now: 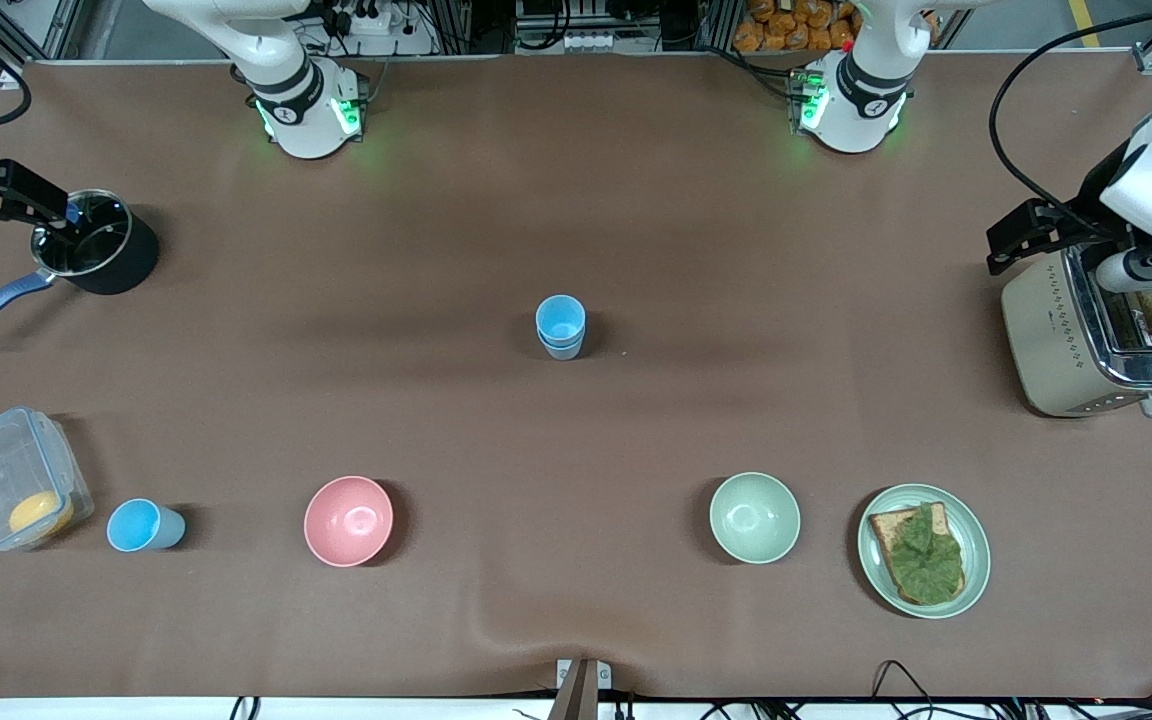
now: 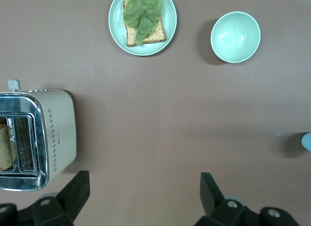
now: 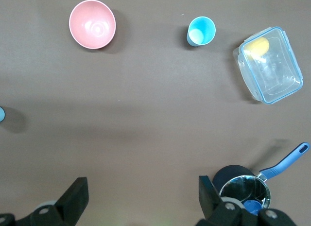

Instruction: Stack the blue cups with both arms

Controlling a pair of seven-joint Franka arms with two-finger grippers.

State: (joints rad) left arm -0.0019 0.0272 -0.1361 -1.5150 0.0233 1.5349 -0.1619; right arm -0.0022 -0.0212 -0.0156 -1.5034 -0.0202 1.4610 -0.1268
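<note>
Stacked cups (image 1: 561, 326): smooth tapered plastic, nested at table centre, well apart from both grippers.
Single cup (image 1: 143, 526): glossy sky-blue tumbler beside clear box (image 1: 12, 478).
Left gripper (image 2: 145, 196): fingers spread, over toaster (image 1: 1096, 332).
Right gripper (image 3: 143, 197): fingers spread, over saucepan (image 1: 96, 243).

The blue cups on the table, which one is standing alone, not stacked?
The single blue cup beside the clear container, at the right arm's end; the stacked blue cups sit mid-table.
</note>
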